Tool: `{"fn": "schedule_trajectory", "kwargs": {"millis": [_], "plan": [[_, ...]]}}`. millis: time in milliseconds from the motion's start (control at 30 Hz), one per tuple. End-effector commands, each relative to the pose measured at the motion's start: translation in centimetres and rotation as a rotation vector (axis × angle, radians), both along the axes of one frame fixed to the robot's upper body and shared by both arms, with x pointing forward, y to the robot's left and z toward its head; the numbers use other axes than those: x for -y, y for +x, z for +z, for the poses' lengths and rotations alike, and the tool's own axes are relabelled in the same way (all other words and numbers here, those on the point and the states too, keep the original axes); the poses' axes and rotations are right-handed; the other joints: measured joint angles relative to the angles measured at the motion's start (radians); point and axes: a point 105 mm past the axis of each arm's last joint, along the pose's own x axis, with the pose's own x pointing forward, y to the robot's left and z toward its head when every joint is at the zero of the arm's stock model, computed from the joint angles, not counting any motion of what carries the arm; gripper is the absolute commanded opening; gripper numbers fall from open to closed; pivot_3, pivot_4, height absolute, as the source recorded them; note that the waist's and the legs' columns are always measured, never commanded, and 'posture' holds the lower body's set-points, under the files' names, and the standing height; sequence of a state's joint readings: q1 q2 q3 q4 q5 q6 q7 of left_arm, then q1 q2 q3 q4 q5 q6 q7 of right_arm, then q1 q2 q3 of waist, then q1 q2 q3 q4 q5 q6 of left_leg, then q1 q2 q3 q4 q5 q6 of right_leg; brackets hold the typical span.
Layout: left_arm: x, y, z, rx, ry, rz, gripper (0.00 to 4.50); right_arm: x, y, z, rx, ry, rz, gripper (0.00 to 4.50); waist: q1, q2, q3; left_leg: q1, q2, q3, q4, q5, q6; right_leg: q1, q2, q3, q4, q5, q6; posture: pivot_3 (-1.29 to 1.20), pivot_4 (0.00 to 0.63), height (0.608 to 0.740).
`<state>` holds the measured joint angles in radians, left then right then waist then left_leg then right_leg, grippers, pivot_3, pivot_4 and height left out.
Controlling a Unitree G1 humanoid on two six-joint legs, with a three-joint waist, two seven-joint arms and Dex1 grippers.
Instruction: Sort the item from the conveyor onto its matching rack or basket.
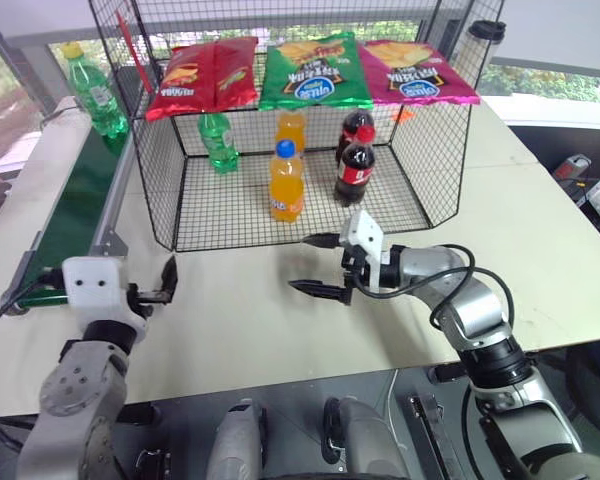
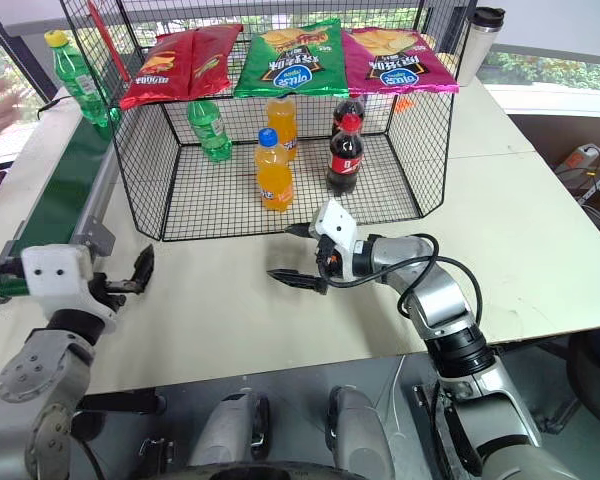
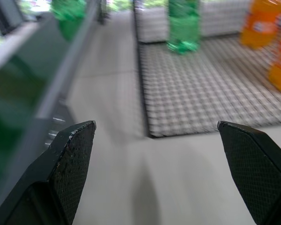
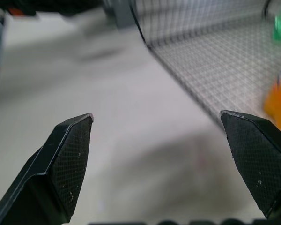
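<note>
Green soda bottle (image 1: 95, 92) with yellow cap stands upright at the far end of the conveyor (image 1: 68, 205), just outside the left wall of the black wire rack (image 1: 290, 215). Not yet picked; nothing touches it.

Left end effector (image 1: 166, 281) hovers low over the desk (image 1: 240, 320) beside the conveyor's near end, fingers spread wide, empty, aimed forward along the belt. Likely staged there because the belt should carry the bottle toward it, or because it must reach up the belt side.

Right end effector (image 1: 322, 264) sits in front of the rack's open face, pointing toward the robot's left, fingers wide apart, holding nothing. Probably parked clear of the left arm's path.

Rack floor already holds drinks grouped by kind: a green bottle (image 1: 218, 142) at back left, two orange bottles (image 1: 286, 182) in the middle, two cola bottles (image 1: 355, 165) to the right. Chip bags (image 1: 315, 70) lie on the upper shelf. So the matching spot is likely next to the green bottle on the floor, left side.

Black-lidded silver tumbler (image 2: 476, 40) stands behind the rack's right corner, off task.

Task at the start: grasp still to do.
</note>
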<state>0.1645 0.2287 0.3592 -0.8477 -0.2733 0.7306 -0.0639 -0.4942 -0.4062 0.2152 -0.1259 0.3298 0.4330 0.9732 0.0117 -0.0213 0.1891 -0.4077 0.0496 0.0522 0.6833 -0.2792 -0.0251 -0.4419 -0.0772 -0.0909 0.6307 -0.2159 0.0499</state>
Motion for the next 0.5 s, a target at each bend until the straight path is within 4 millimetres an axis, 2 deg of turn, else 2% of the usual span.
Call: {"fn": "schedule_trajectory", "kwargs": {"millis": [33, 233, 500], "plan": [[-1.2, -0.7, 2.1, 0.091, 0.003, 0.075, 4.33, -0.5, -0.9, 2.9, 0.089, 0.087, 0.059, 4.5, 0.001, 0.0, 0.0, 0.0, 0.0, 0.0, 0.0, 0.0, 0.0, 0.0, 0.0, 0.0, 0.0, 0.0, 0.0, 0.0, 0.15, 0.74], [-4.0, -1.0, 3.1, 0.134, -0.043, 0.213, 4.33, -1.2, -1.8, 3.9, 0.128, 0.128, 0.137, 4.5, 0.0, 0.0, 0.0, 0.0, 0.0, 0.0, 0.0, 0.0, 0.0, 0.0, 0.0, 0.0, 0.0, 0.001, 0.002, 0.0, 0.15, 0.74], [-6.9, -1.6, 3.8, 0.143, -0.055, 0.323, 4.33, -1.3, -2.5, 3.3, 0.184, 0.076, 0.199, 4.5, 0.0, 0.0, 0.0, 0.0, 0.0, 0.0, 0.0, 0.0, 0.0, 0.0, 0.0, 0.0, 0.0, 0.001, 0.002, 0.0, 0.15, 0.74]]}}
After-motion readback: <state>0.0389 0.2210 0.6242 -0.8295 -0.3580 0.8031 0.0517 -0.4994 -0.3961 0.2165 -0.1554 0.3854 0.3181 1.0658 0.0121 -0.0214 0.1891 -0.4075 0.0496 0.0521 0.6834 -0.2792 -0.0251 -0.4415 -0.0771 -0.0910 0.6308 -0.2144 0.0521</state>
